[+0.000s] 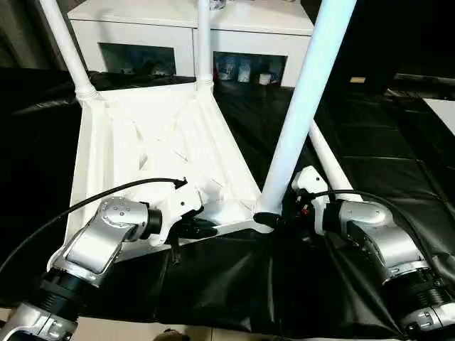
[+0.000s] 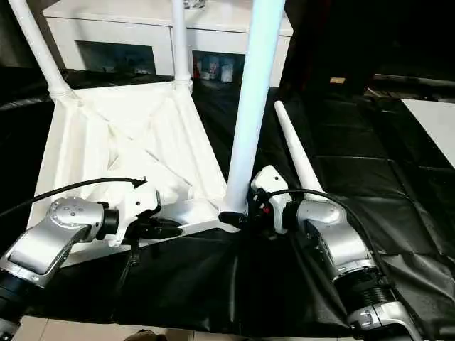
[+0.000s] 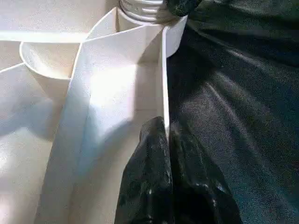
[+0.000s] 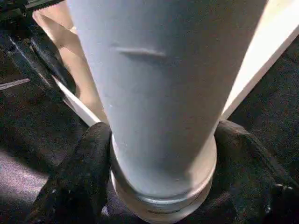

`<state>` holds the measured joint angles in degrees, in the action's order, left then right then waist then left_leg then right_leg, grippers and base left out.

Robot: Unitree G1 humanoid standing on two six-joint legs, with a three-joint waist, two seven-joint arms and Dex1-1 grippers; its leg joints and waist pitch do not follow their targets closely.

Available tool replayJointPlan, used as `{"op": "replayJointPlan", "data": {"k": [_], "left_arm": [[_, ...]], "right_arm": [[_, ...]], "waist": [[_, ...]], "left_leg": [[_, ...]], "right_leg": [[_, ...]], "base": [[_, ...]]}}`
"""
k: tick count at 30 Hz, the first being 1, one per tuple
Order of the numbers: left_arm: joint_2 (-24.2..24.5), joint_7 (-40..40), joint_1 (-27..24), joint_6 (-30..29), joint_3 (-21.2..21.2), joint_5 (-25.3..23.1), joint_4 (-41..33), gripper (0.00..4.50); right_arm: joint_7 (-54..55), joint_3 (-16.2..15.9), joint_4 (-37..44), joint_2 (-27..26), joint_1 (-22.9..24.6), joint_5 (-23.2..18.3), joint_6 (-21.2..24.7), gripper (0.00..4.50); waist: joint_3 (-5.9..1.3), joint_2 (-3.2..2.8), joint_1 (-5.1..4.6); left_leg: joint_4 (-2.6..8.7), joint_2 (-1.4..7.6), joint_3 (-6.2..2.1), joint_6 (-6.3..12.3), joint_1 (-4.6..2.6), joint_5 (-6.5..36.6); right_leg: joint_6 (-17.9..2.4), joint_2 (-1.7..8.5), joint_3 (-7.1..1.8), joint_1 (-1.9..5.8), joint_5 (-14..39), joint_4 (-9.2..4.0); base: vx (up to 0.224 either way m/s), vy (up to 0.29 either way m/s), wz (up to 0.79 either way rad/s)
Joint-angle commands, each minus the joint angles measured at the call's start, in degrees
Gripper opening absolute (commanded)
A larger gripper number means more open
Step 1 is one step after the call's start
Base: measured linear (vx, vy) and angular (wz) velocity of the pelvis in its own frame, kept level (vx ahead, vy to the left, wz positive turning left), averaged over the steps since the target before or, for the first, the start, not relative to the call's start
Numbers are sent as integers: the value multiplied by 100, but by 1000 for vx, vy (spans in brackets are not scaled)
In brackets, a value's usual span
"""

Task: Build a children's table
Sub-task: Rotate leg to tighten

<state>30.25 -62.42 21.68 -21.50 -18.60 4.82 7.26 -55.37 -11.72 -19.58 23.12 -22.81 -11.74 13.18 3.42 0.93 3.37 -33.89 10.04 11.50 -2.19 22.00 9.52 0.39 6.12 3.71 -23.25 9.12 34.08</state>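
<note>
Right pincer (image 4: 159, 186) straddles leg (image 1: 306, 106) base at center frame, grip unclear; left pincer (image 3: 166, 186) clenched on top (image 1: 142, 149) rim. Light, stiff, slick plastic; hold leg low.

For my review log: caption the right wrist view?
Right gripper fingers straddle the base of a white leg seated in the tabletop corner.

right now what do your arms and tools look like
Both forearms, left and right, are rounded silver metal with black ribbed collars. White housings lead to each tool, left tool and right tool, with black fingers. Thin black cables loop over each wrist.
</note>
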Motion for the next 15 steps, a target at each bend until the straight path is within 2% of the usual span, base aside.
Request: {"op": "replayJointPlan", "data": {"k": [1, 3, 4, 5, 6, 7, 8, 9, 11, 12, 13, 14, 15], "left_arm": [[18, -208, 19, 15, -135, 40, -30, 0], [-84, -48, 22, 3, -118, 8, 7, 0], [-183, 124, 37, -18, -99, -35, 48, 0], [-478, 640, 112, -155, -53, -170, 199, 0], [-493, 665, 116, -162, -51, -176, 206, 0], [-597, 849, 145, -216, -36, -226, 263, 0], [-728, 1073, 186, -322, 0, -267, 333, 0], [-1018, 1520, 282, -535, 50, -354, 476, 0], [-1361, 2063, 402, -780, 119, -460, 651, 0], [-1361, 2063, 402, -780, 119, -460, 651, 0], [-1528, 2326, 500, -876, 119, -549, 779, 0], [-1868, 2867, 732, -938, 127, -761, 1123, 0], [-1868, 2867, 732, -938, 127, -761, 1123, 0]], "right_arm": [[178, 154, -146, 4, 24, 6, 3, 295], [656, 204, -372, -136, -28, 177, 14, 277], [1050, 257, -549, -257, -85, 291, 21, 275], [1991, 465, -920, -592, -242, 439, 123, 274], [2035, 475, -937, -608, -250, 445, 129, 274], [2334, 555, -1047, -724, -301, 471, 167, 272], [2614, 619, -1142, -833, -351, 493, 199, 271], [3232, 746, -1348, -1090, -476, 533, 265, 270], [3905, 900, -1583, -1407, -633, 530, 319, 270], [3905, 900, -1583, -1407, -633, 530, 319, 270], [4311, 1021, -1729, -1619, -745, 478, 322, 270], [5088, 1188, -2085, -2030, -1000, 445, 252, 270], [5088, 1188, -2085, -2030, -1000, 445, 252, 270]], "waist": [[-384, 23, -7], [-381, 23, -14], [-372, 0, -23], [-360, 16, -63], [-357, 8, -88], [-351, 19, -133], [-352, 17, -150], [-347, 34, -199], [-331, 30, -229], [-334, 34, -242], [-329, 24, -245], [-320, 11, -289], [-316, 8, -316]], "left_leg": [[459, 309, -142, 13, -138, 1825], [460, 306, -143, -13, -139, 1850], [470, 303, -153, -71, -147, 1948], [485, 300, -165, -156, -138, 2096], [487, 303, -174, -230, -141, 2176], [490, 286, -202, -336, -164, 2452], [485, 287, -214, -380, -176, 2571], [484, 276, -228, -387, -154, 2712], [453, 252, -263, -434, -225, 2978], [446, 253, -263, -429, -230, 3018], [443, 243, -281, -414, -235, 3098], [449, 238, -289, -422, -239, 3194], [446, 232, -304, -448, -255, 3264]], "right_leg": [[-1133, 239, -249, 186, 1833, -389], [-1125, 238, -249, 175, 1898, -394], [-1096, 236, -245, 162, 2032, -406], [-1050, 230, -239, 158, 2195, -425], [-1046, 234, -239, 144, 2278, -420], [-949, 235, -210, 131, 2634, -464], [-900, 238, -201, 127, 2762, -470], [-791, 248, -194, 132, 2975, -507], [-552, 256, -146, 66, 3583, -609], [-519, 256, -141, 63, 3635, -621], [-409, 253, -109, 62, 3745, -666], [-369, 244, -82, 40, 3780, -686], [-331, 227, -49, 34, 3809, -704]], "base": [[0, 0, 0], [0, 0, 0], [0, 0, 0], [0, 0, 0], [0, 0, 0], [-52, 8, -4], [-52, 8, -4], [-50, 14, -7], [0, 0, 0], [0, 0, 0], [0, 0, 0], [0, 0, 0], [0, 0, 0]]}}
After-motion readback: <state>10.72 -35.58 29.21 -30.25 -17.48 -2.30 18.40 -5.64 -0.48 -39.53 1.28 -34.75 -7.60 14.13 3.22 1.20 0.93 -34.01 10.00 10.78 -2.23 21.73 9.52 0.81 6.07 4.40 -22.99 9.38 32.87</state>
